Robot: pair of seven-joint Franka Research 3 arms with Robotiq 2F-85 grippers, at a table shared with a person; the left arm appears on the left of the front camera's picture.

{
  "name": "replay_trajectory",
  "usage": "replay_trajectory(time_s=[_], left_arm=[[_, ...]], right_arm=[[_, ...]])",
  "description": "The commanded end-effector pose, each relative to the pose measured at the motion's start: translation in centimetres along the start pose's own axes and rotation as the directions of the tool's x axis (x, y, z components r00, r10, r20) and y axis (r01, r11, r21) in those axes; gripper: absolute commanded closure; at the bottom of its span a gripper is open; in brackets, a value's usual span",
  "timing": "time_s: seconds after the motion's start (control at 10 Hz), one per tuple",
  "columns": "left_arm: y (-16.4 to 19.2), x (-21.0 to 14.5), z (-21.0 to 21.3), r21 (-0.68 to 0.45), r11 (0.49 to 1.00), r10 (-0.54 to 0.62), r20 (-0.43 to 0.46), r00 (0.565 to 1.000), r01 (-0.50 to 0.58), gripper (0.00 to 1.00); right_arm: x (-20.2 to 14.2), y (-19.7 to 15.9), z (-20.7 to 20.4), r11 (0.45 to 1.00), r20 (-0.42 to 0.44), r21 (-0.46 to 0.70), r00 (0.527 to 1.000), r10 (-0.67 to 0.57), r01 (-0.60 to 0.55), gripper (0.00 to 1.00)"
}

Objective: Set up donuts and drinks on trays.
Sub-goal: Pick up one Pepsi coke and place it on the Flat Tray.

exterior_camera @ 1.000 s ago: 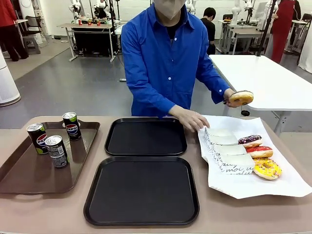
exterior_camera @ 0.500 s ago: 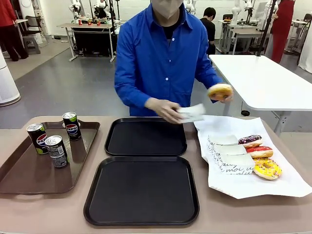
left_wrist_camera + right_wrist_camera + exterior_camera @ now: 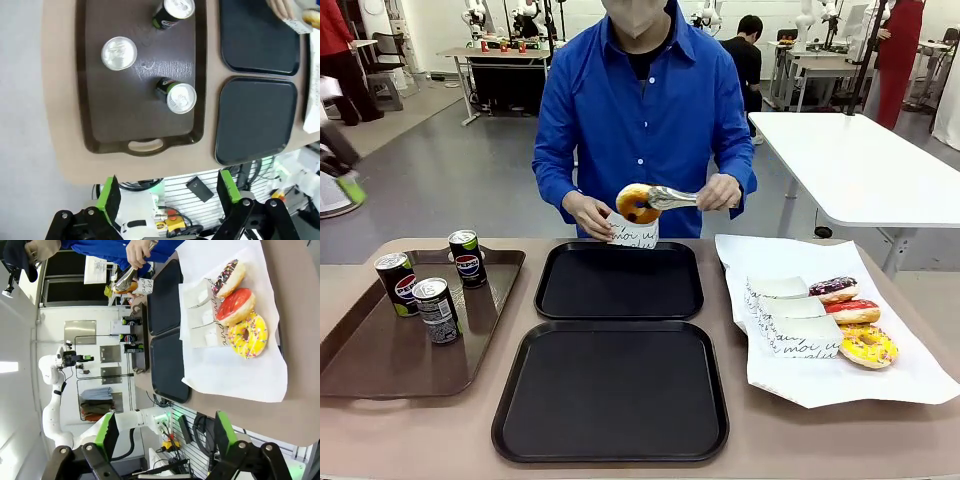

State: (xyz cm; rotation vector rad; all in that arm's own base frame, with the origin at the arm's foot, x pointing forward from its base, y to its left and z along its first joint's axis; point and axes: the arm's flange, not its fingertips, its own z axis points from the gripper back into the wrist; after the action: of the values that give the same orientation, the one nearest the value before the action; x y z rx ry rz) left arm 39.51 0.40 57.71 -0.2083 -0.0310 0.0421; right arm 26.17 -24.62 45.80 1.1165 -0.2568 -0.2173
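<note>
A person across the table grips a golden donut [image 3: 638, 203] in metal tongs over a white paper sleeve [image 3: 633, 234] held in the other hand, above the far black tray [image 3: 619, 305]. The near black tray [image 3: 611, 440] is bare. Chocolate [image 3: 833, 288], red [image 3: 853, 311] and yellow [image 3: 867, 346] donuts lie beside empty sleeves on white paper [image 3: 840, 385]. Three drinks [image 3: 436, 309] stand on the brown tray [image 3: 380, 365]. My left gripper [image 3: 167, 190] hangs open high above those cans [image 3: 177, 96]. My right gripper [image 3: 166, 430] is open, well off the donuts [image 3: 235, 306].
The brown tray [image 3: 145, 145] has a handle cut-out on its near rim. A black and green part of my left gripper [image 3: 342, 165] shows blurred at the left edge of the front view. Another white table [image 3: 860, 160] stands behind on the right.
The person swung the golden donut from the right side to above the far tray, picking up a paper sleeve on the way. My left arm came into the front view at the left edge.
</note>
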Motion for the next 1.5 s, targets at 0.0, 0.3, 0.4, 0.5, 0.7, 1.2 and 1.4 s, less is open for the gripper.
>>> replay_trajectory(time_s=[0.0, 0.3, 0.4, 0.5, 0.7, 1.2, 1.4], left_arm=[[-2.7, 1.4, -3.1, 0.063, 0.998, -0.023, 0.005, 1.000, 0.022, 0.00], [-5.5, 2.9, -8.8, 0.193, 0.981, -0.016, 0.034, 0.999, 0.009, 0.00], [-5.2, 3.7, -9.7, 0.277, 0.961, -0.030, 0.105, 0.994, 0.000, 0.00], [-4.5, 3.6, -10.0, 0.254, 0.967, -0.056, 0.110, 0.992, 0.026, 0.00], [-5.6, 3.0, -9.3, 0.178, 0.983, -0.056, 0.036, 0.998, 0.049, 0.00], [-5.6, 3.0, -9.3, 0.178, 0.983, -0.056, 0.036, 0.998, 0.049, 0.00], [-6.1, 3.0, -10.8, 0.227, 0.974, -0.016, 0.018, 1.000, 0.012, 0.00]], right_arm=[[-0.2, -0.2, 0.2, 1.000, -0.009, -0.001, 1.000, 0.002, -0.002, 0.00], [-0.2, -0.2, 0.2, 1.000, -0.009, -0.001, 1.000, 0.002, -0.002, 0.00], [-0.2, -0.2, 0.2, 1.000, -0.009, -0.001, 1.000, 0.002, -0.002, 0.00], [-0.2, -0.2, 0.2, 1.000, -0.009, -0.001, 1.000, 0.002, -0.002, 0.00], [-0.2, -0.2, 0.2, 1.000, -0.009, -0.001, 1.000, 0.002, -0.002, 0.00], [-0.2, -0.2, 0.2, 1.000, -0.009, -0.001, 1.000, 0.002, -0.002, 0.00], [-0.2, -0.2, 0.2, 1.000, -0.009, -0.001, 1.000, 0.002, -0.002, 0.00]])
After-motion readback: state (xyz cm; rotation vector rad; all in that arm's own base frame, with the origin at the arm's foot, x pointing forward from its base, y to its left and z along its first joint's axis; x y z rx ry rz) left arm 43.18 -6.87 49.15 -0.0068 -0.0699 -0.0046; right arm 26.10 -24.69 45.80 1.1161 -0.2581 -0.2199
